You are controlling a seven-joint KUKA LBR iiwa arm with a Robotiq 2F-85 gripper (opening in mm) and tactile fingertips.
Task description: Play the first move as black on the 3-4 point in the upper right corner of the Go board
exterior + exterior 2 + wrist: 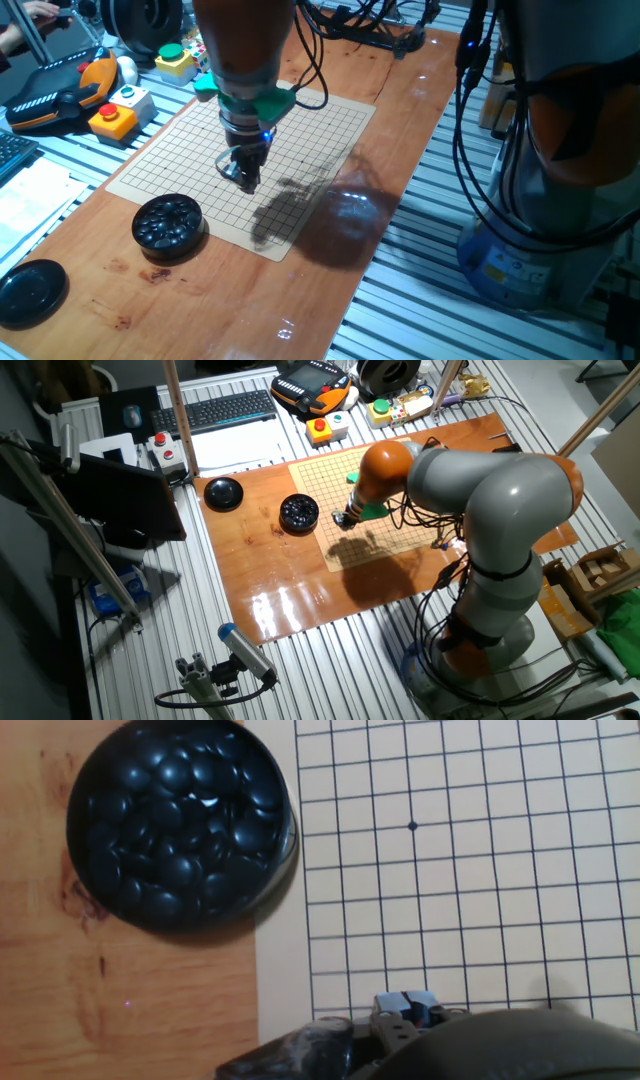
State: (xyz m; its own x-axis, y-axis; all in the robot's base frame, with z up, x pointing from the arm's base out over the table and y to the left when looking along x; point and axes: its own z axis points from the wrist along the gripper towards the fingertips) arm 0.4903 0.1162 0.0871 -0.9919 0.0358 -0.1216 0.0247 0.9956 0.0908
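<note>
The Go board (310, 125) lies on the wooden table, and I see no stone on its grid. My gripper (245, 183) hangs low over the board's near-left part, close to the round black bowl of black stones (168, 222). In the hand view the bowl (180, 820) fills the upper left and the grid (450, 900) the right. The gripper (400, 1020) is a blurred shape at the bottom edge. The fingertips look close together, but I cannot tell whether they hold a stone. No single black stone shows apart from those in the bowl. The gripper (343, 520) also shows beside the bowl (298, 512).
A plain black round lid (30, 292) lies left of the bowl near the table's front corner. Button boxes (118, 110) and an orange pendant (60, 95) sit beyond the board's far-left edge. Cables (470, 150) hang at the right.
</note>
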